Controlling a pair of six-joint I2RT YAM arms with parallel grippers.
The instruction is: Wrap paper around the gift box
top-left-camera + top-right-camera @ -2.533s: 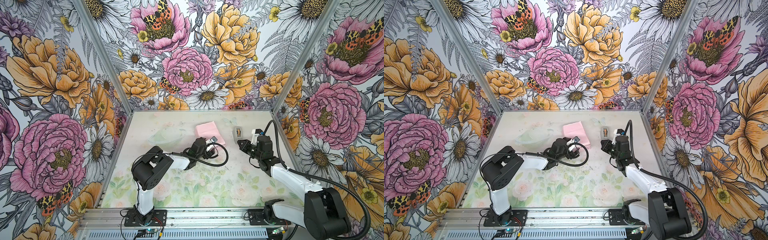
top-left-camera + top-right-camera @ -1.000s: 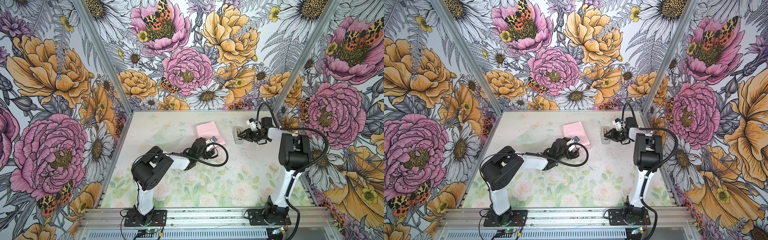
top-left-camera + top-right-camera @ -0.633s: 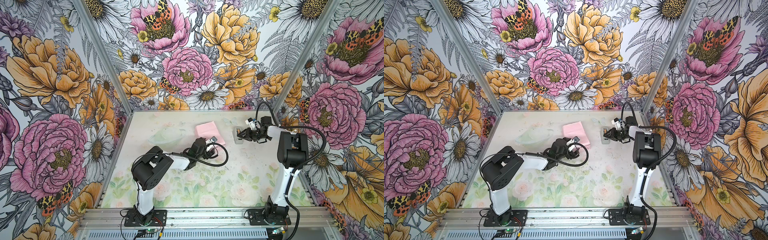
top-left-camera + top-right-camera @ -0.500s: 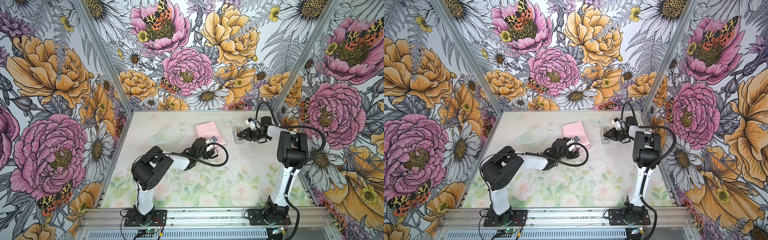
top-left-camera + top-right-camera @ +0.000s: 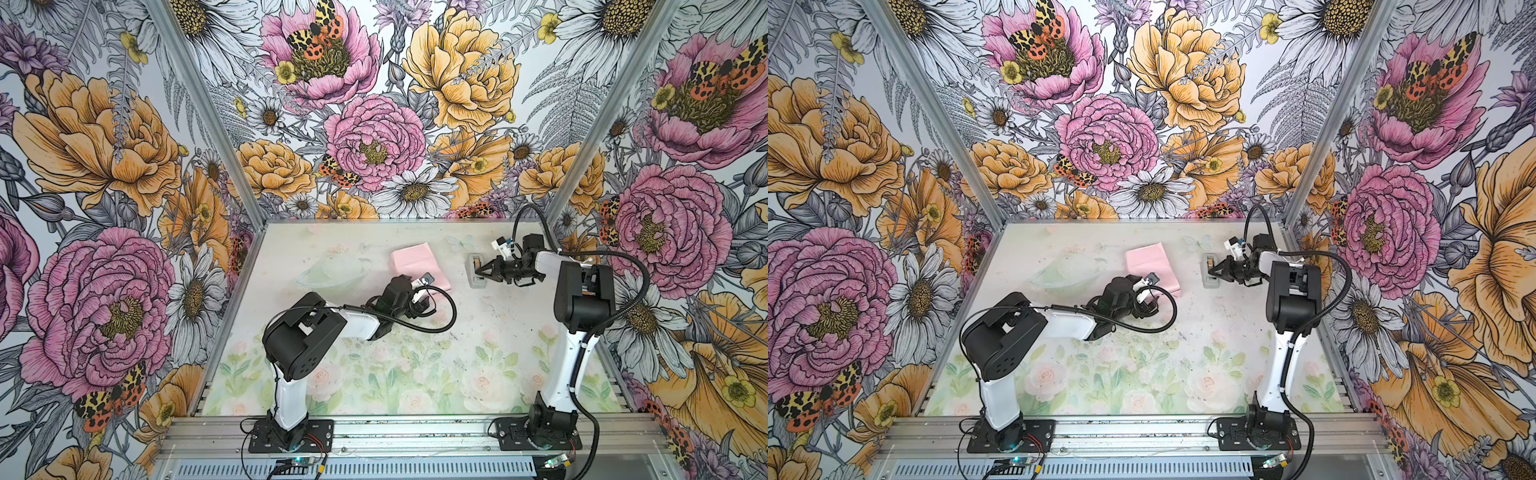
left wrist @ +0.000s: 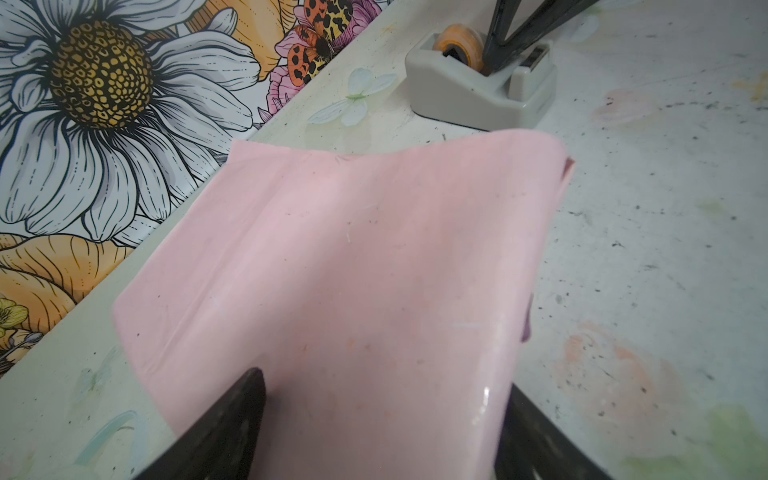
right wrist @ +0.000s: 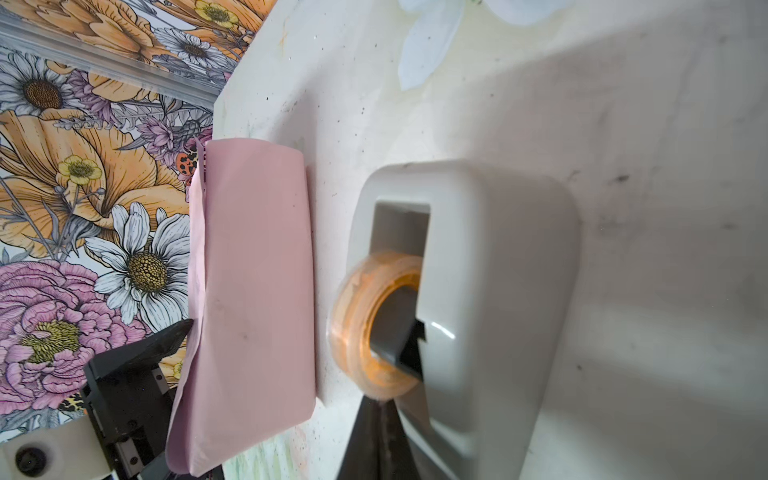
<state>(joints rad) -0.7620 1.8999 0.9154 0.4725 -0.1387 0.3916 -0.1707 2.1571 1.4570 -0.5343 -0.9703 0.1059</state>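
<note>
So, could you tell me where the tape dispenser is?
The dispenser stands at the back right of the table in both top views, just right of the paper, with the shut right gripper at its roll.

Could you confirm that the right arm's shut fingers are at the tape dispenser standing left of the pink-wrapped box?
Not quite: both top views show the tape dispenser right of the pink-wrapped box; the right arm's fingers are shut at it.

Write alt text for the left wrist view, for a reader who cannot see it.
Folded pink paper fills the middle, held by the left gripper. Beyond it, the closed right gripper reaches into a grey tape dispenser.
</note>
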